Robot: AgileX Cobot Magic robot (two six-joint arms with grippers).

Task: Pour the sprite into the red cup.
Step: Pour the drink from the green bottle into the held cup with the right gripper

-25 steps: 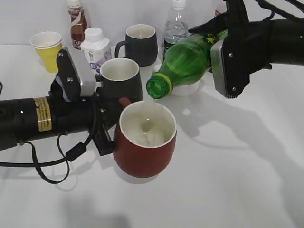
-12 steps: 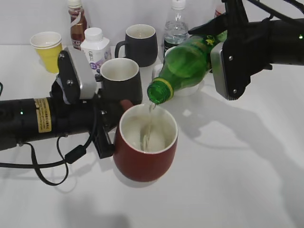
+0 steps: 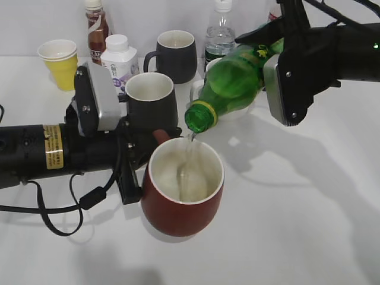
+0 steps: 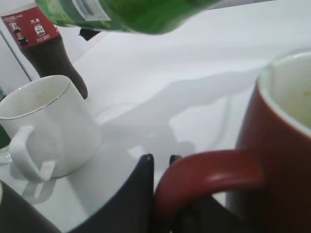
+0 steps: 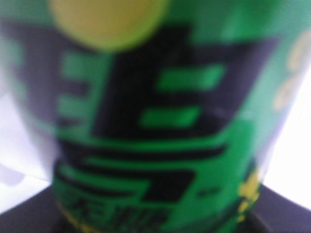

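The green sprite bottle (image 3: 231,83) is uncapped and tilted mouth-down to the left, held by my right gripper (image 3: 270,56), which is shut on its labelled body (image 5: 155,121). A thin stream runs from its mouth into the red cup (image 3: 181,199), which has a cream inside with liquid in it. My left gripper (image 3: 133,151) is shut on the cup's handle (image 4: 204,174) and holds the cup just under the bottle mouth. In the left wrist view the bottle (image 4: 126,12) passes overhead and the cup wall (image 4: 282,145) fills the right.
Behind the red cup stand two black mugs (image 3: 151,98) (image 3: 175,56), a white mug (image 4: 43,126), a cola bottle (image 4: 43,43), a small white bottle (image 3: 119,59), a yellow paper cup (image 3: 59,62), a brown bottle (image 3: 97,27) and a clear water bottle (image 3: 221,32).
The bottle has tipped further down and its mouth has come over the cup. A stream now runs into the cup, and the liquid inside has risen. The left gripper shifted slightly right.
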